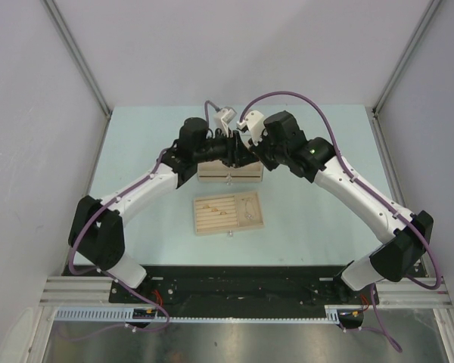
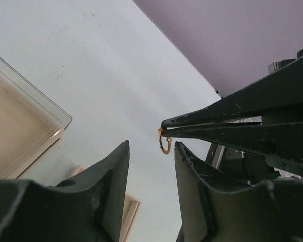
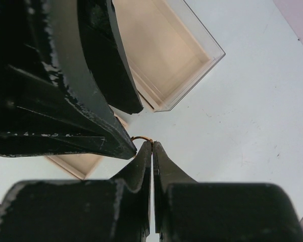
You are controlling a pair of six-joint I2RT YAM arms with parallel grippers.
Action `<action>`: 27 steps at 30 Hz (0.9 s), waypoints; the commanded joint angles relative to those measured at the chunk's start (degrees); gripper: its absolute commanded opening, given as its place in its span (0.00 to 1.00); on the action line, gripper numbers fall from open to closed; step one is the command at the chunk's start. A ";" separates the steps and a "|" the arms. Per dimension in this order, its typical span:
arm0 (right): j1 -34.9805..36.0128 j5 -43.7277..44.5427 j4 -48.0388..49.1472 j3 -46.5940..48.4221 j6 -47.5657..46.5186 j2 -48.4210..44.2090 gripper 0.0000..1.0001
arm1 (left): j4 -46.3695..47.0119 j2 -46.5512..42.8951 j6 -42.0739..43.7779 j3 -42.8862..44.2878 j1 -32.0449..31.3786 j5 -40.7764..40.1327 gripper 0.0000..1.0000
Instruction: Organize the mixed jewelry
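Closest to the lens in the left wrist view, the left gripper (image 2: 151,148) fills the bottom edge. Its two dark fingers (image 2: 113,186) stand apart with a narrow gap and grip nothing. At 9 o'clock of that gap sits the box (image 2: 50,112), beige inside a clear wall.

From 3 o'clock the right gripper (image 2: 162,127) reaches in, its jaws pressed together on a small gold ring (image 2: 164,141). The ring hangs off the table (image 1: 310,219) from the tips toward 6 o'clock, just above the left gap and nearer the finger on the 3 o'clock side. Whether it touches that finger cannot be told.

In the right wrist view the pinched jaws point to 12 o'clock with the ring's arc showing at their tips. One left finger comes in from 9 o'clock and ends just beside the ring.

From above, both arms meet over the box. The tray (image 1: 228,228) lies at 6 o'clock from the box, apart from it, with its knob (image 1: 229,234) on its 6 o'clock edge. More rings (image 1: 209,203) lie in the slots from the tray's 9 o'clock side to its middle. The chain (image 1: 246,208) lies toward its 3 o'clock side.
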 commanded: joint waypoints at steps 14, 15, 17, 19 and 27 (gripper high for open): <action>0.80 1.51 0.94 1.14 -0.13 -0.85 0.00 | 2.50 1.14 -1.95 2.97 0.04 2.02 0.36; 0.88 1.51 0.94 1.14 -0.13 -0.77 0.00 | 2.67 1.23 -2.04 3.05 0.04 1.93 0.35; 0.97 1.33 1.03 1.14 -0.13 -0.76 0.00 | 2.68 1.23 -2.04 2.97 0.04 2.02 0.33; 0.97 1.33 0.85 1.14 -0.13 -0.68 0.00 | 2.76 1.32 -2.13 3.05 0.13 2.10 0.31; 1.32 0.98 0.85 1.49 0.05 -0.33 0.00 | 3.47 1.85 -2.83 3.32 -0.05 2.63 0.25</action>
